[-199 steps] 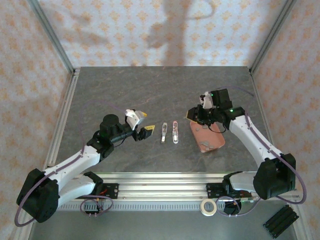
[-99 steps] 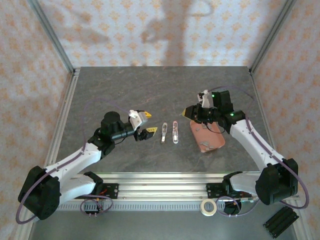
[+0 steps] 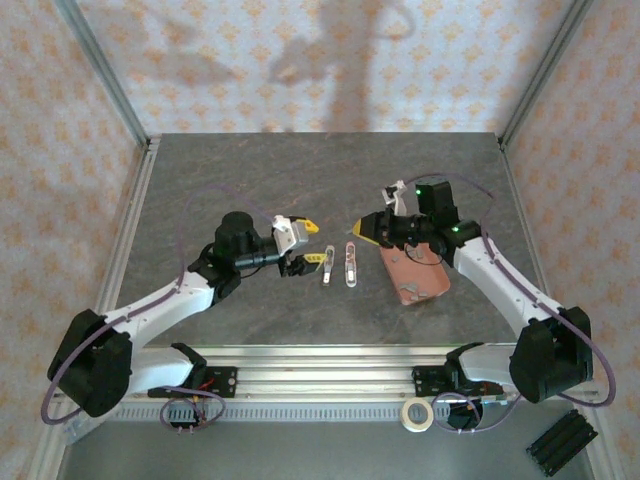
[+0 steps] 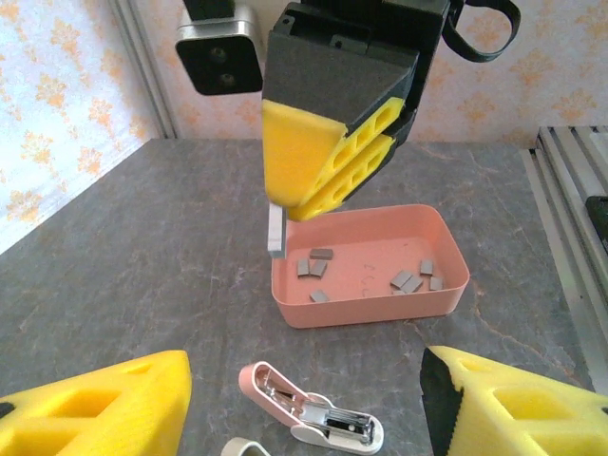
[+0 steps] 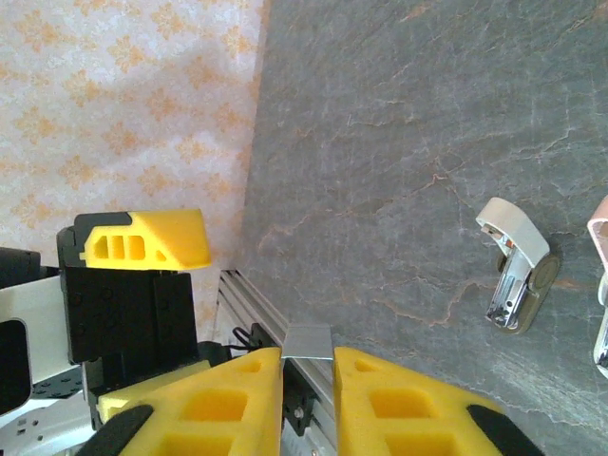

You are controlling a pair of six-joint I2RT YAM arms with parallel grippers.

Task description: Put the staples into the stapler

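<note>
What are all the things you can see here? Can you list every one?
table: one, grey, under everything
tray: one, pink, on the table's right side
staples: about eight, grey, loose in the tray
staple strip: one, grey, pinched by the right gripper
pink stapler: one, pink and white, open, left of the tray
beige stapler: one, beige and silver, beside the pink one
tape roll: one, white, near rail
black ribbed piece: one, near right corner
left gripper: yellow fingers, open
right gripper: yellow fingers, nearly shut

Tabletop point(image 3: 250, 170): grey, stone-patterned.
Tray point(image 3: 428, 290): salmon-pink, rectangular, right of centre.
Tape roll point(image 3: 417, 414): white, by near rail point(image 3: 330, 362).
Black ribbed block point(image 3: 561, 441): near-right corner.
Walls point(image 3: 250, 90): floral wallpaper.
</note>
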